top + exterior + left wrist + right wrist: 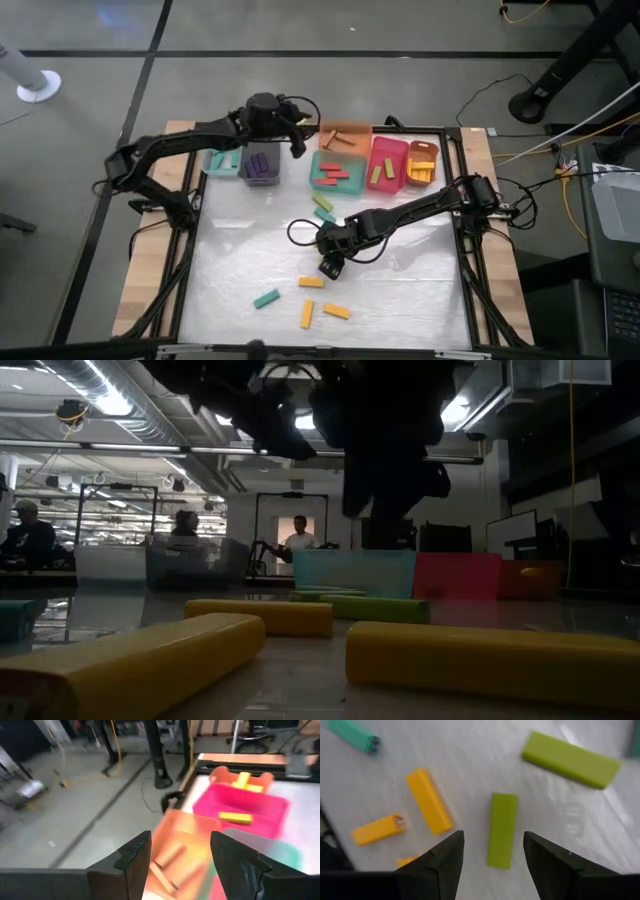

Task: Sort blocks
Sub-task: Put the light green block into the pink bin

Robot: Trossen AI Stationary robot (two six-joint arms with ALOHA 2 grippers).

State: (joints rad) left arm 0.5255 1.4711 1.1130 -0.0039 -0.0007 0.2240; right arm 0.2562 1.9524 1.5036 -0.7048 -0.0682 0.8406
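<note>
Several blocks lie flat on the white table: two teal ones (pixel 266 298), three yellow ones (pixel 311 282) (pixel 308 314) (pixel 336 311) and a green one (pixel 323 203). My right gripper (pixel 330 262) hovers open above the table's middle. In its wrist view the fingers (pixel 493 836) stand on either side of a green block (pixel 502 830), above it and apart from it. My left gripper (pixel 298 140) is open and empty at the far side. It is raised beside the orange bin (pixel 175 855), which holds brown blocks (pixel 165 860).
A row of bins stands at the far edge: teal (pixel 222 160), grey (pixel 260 165), orange (pixel 345 137), teal with red blocks (pixel 335 172), pink (pixel 388 163) and a small orange one (pixel 423 162) with yellow blocks. A second green block (pixel 570 759) lies near the right gripper.
</note>
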